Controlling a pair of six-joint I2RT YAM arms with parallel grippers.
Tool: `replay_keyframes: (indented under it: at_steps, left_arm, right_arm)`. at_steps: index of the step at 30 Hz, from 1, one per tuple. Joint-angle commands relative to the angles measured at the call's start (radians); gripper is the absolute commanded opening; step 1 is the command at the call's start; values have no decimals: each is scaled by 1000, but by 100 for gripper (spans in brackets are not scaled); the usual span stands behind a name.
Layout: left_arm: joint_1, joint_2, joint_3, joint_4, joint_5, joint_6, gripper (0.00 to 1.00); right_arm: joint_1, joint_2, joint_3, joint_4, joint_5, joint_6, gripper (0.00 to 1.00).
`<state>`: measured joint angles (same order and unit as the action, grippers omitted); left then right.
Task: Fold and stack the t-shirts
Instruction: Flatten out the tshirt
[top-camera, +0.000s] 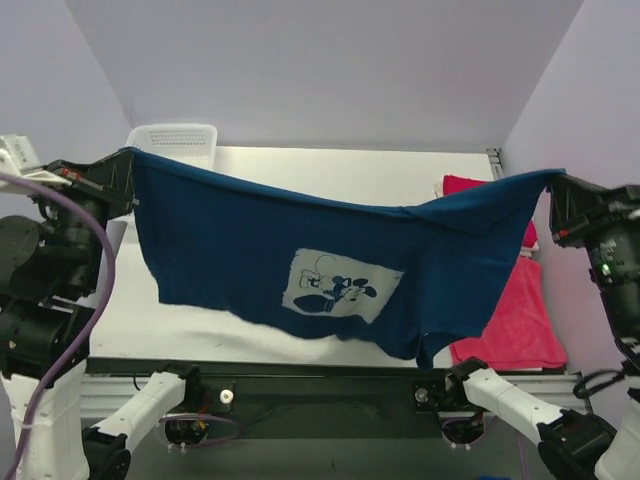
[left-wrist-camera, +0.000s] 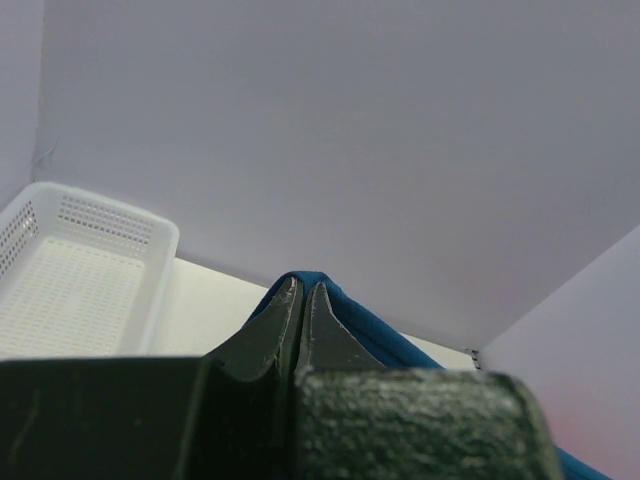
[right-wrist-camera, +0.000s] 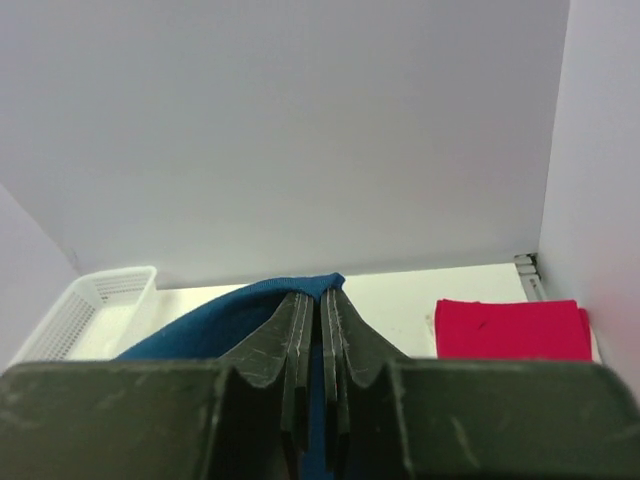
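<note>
Two grippers pinch the navy blue cotton t-shirt with a pale square print (top-camera: 230, 240), spread in the air above the white table (top-camera: 330, 168): left gripper (top-camera: 128, 165) at 9 o'clock, right gripper (top-camera: 556, 185) at 3 o'clock. Lower both evenly, hem first (the middle sags). Crimson red cotton t-shirts (top-camera: 510, 315) lie at 4 o'clock.

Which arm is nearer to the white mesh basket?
Left. The left arm holds one end of the navy t-shirt beside the basket; the right arm holds the other end across the table, near the red t-shirts.
</note>
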<state>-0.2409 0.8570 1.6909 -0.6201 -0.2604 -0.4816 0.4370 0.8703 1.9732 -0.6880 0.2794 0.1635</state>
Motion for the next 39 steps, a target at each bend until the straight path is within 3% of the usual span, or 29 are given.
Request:
replay_keyframes:
  at_steps: [1, 10, 15, 21, 32, 39]
  left_arm:
    - [6, 128, -13, 69, -40, 49, 0]
    - [25, 355, -45, 155, -57, 29, 0]
    - [64, 445, 3, 154, -8, 17, 0]
    - [110, 401, -7, 145, 23, 14, 0]
    - [134, 177, -49, 56, 81, 18, 0]
    - [134, 50, -34, -16, 108, 41, 0]
  right_arm:
    - [-6, 198, 30, 125, 27, -103, 0]
    - [-49, 616, 379, 136, 87, -259, 0]
    - [-101, 668, 440, 159, 34, -251, 0]
    - [-103, 586, 385, 191, 3, -249, 0]
    - [-104, 152, 55, 220, -45, -246, 0]
    - [-103, -16, 6, 217, -91, -288, 0]
